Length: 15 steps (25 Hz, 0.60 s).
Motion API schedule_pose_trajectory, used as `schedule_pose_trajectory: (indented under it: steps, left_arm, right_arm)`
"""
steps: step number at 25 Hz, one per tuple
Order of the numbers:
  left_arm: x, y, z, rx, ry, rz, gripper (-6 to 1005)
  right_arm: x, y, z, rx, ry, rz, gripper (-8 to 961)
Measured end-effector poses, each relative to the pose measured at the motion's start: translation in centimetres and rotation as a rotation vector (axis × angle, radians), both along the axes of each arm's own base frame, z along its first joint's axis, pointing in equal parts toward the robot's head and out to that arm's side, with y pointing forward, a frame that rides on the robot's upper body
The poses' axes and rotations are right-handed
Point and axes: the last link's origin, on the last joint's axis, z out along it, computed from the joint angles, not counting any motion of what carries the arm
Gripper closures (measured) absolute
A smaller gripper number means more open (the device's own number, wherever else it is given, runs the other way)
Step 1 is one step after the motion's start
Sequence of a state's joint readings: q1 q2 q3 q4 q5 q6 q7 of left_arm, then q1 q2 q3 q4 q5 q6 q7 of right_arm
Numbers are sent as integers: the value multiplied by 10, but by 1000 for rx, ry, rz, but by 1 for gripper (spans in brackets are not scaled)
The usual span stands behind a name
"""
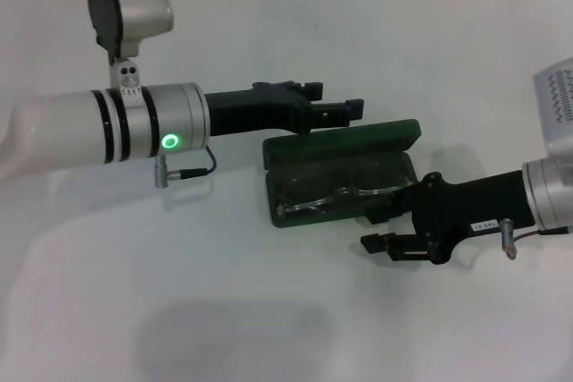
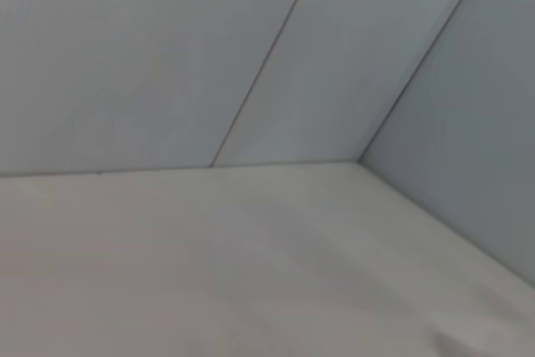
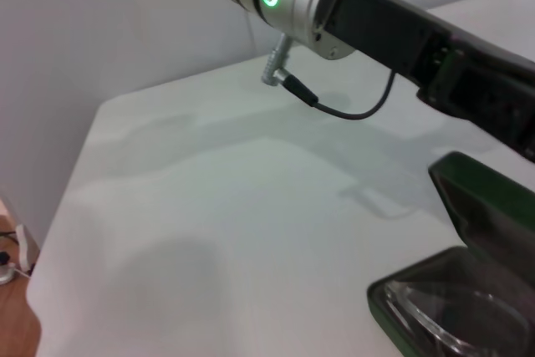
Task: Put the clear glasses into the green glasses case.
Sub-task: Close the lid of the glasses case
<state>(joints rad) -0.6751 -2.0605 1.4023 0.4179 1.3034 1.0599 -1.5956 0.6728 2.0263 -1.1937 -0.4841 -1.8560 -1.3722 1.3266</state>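
The clear glasses (image 1: 336, 194) lie lengthwise in the open green glasses case (image 1: 295, 217), just beyond the right gripper (image 1: 380, 243) with fingers slightly apart, while the left gripper (image 1: 345, 110), fingers wide apart and empty, hovers at the raised lid's edge, nearer for closing.

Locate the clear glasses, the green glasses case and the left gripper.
clear glasses (image 1: 345, 192): head view, on the lens bridge, inside the case.
green glasses case (image 1: 376, 138): head view, on the open lid.
left gripper (image 1: 345, 110): head view, at its tip.
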Motion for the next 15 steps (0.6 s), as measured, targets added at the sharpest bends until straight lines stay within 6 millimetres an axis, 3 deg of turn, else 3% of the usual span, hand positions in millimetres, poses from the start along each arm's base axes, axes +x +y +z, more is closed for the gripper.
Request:
schedule_pose_trajectory:
  steps: [8,15]
  left_arm:
    - [-3,-3,-14,-6,69,-2,115]
    - [1,-7,-14,-39,44,-12,115]
  right_arm:
    - [4,1,-4,12,-13,-27,564]
    - [3,2,-4,15,-2,-34,565]
